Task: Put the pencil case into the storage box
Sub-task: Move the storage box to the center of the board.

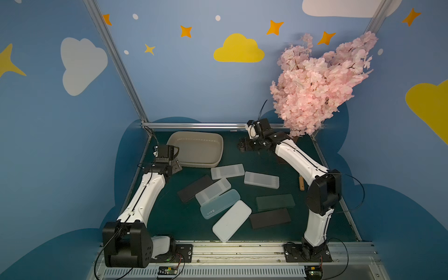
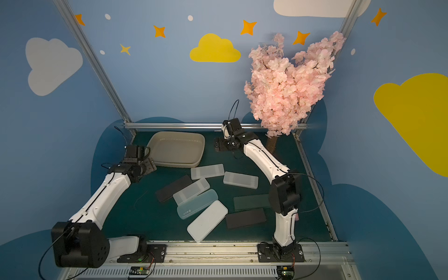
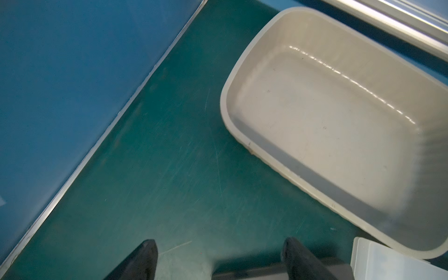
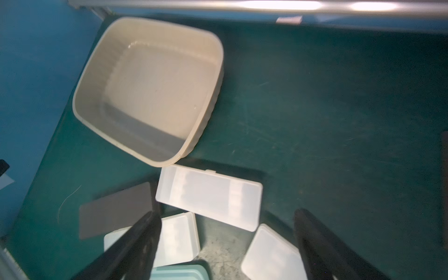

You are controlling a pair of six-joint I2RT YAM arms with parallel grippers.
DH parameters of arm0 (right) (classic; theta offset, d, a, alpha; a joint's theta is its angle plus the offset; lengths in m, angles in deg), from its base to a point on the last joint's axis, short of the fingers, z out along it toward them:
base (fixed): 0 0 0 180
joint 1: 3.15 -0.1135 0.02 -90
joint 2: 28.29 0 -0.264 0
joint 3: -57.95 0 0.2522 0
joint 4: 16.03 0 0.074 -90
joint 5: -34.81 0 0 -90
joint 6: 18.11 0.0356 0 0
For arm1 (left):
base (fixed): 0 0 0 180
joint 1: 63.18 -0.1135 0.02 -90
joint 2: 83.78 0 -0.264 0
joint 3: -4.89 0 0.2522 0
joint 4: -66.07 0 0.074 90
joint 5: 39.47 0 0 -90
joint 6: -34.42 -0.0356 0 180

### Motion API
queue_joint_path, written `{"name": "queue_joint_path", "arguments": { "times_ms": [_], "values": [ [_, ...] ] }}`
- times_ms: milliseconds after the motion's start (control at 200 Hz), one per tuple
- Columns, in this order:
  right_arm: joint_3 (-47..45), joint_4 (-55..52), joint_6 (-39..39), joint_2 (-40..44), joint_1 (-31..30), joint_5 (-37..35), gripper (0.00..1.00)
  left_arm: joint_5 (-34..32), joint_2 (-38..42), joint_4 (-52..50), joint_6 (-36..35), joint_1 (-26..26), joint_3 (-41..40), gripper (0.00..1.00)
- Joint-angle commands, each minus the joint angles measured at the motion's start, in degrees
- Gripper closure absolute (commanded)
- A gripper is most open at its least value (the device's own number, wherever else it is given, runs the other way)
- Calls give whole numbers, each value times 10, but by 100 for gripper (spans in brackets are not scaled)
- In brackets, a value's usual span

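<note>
The beige storage box [image 1: 195,151] [image 2: 177,150] stands empty at the back left of the green mat. Several pencil cases lie loose in the middle: clear ones [image 1: 227,171] [image 1: 261,180] [image 1: 212,191], a pale blue one [image 1: 220,204], a white one [image 1: 232,220], a dark green one [image 1: 275,202] and black ones [image 1: 269,218]. My left gripper [image 1: 176,166] [image 3: 221,244] hangs open over bare mat beside the box's [image 3: 339,121] left end. My right gripper [image 1: 242,146] [image 4: 226,214] is open in the air to the right of the box [image 4: 150,89], with the nearest clear case [image 4: 208,196] lying below it.
A pink blossom tree [image 1: 320,82] fills the back right corner, close behind the right arm. A small wooden piece [image 1: 301,183] lies by the right arm. Aluminium rails [image 1: 213,125] and blue walls edge the mat at the back and both sides.
</note>
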Motion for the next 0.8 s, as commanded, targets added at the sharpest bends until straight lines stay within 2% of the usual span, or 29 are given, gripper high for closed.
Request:
{"name": "queue_joint_path", "arguments": {
  "times_ms": [0, 215, 370, 551, 791],
  "values": [
    [56, -68, 56, -47, -18, 61, 11, -12, 49, -75, 42, 3, -5, 15],
    [124, -65, 123, -132, -33, 108, 11, -18, 144, -98, 45, 0, -57, 15],
    [168, -58, 166, -185, -45, 119, 11, -21, 178, -126, 44, -4, -66, 15],
    [256, -101, 197, -254, -54, 92, 13, -22, 197, -140, 34, -8, -69, 14],
    [350, -129, 201, -326, -70, 44, 21, -23, 208, -141, 14, -12, -69, 14]
  ]
}}
